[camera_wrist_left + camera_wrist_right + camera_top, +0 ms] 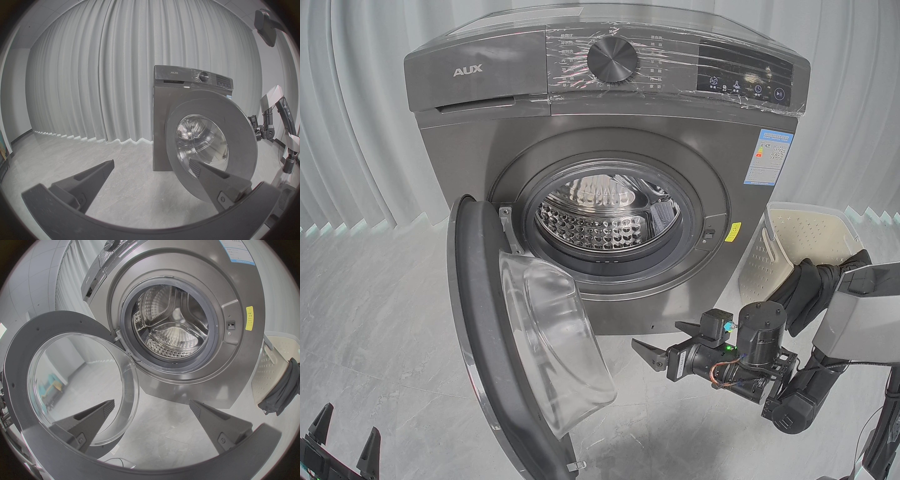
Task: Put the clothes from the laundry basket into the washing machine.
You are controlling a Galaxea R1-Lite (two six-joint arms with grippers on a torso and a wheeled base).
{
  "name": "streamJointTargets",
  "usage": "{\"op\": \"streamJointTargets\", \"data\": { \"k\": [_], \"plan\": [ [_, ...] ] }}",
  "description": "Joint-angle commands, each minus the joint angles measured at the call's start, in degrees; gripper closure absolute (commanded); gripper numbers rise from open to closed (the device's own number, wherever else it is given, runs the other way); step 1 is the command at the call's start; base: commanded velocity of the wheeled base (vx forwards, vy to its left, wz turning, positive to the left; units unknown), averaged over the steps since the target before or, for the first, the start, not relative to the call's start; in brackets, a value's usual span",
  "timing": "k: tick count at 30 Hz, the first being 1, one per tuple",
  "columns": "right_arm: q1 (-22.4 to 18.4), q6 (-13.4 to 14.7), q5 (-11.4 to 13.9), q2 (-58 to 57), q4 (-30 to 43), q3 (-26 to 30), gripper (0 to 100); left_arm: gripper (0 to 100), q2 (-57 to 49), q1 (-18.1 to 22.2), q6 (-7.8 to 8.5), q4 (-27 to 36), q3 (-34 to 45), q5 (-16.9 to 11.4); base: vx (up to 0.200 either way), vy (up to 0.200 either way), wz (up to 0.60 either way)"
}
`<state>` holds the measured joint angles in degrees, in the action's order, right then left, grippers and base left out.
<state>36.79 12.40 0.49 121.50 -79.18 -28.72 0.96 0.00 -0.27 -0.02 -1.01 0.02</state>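
The black clothes [809, 290] are hanging over the rim of the laundry basket [800, 232] just beside the washing machine [487, 144], whose door [481, 325] is standing open, while the right gripper [660, 339] and left gripper [349, 426] are hovering with fingers wide, holding nothing.

One washing machine [600, 112] is counted, with one door [487, 325]. One laundry basket [800, 234] and one dark garment [809, 294] are seen. Two are counted: left end effector [349, 422], right end effector [662, 340].
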Motion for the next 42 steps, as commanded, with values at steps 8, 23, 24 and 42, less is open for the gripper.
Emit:
{"op": "streamJointTargets", "data": {
  "k": [8,23,24,42],
  "plan": [
    [-1.02,0.08,0.04,1.54,0.34,-4.59,0,0,-0.88,0.0,-0.08,-0.06,0.92,-0.02,-0.1,0.0,0.0],
    [0.47,0.08,-0.05,7.52,3.86,-11.36,0,0,-0.88,0.0,-0.08,-0.06,1.01,0.06,-0.027,0.0,0.0],
    [1.35,0.08,-0.05,7.52,3.94,-11.36,0,0,-0.88,0.0,-0.08,-0.06,1.01,0.06,0.0,0.0,0.0],
    [3.9,0.35,0.74,7.26,6.23,-17.69,0,0,-0.88,0.0,-0.08,-0.06,1.01,-0.02,-0.022,0.0,0.0]
  ]
}}
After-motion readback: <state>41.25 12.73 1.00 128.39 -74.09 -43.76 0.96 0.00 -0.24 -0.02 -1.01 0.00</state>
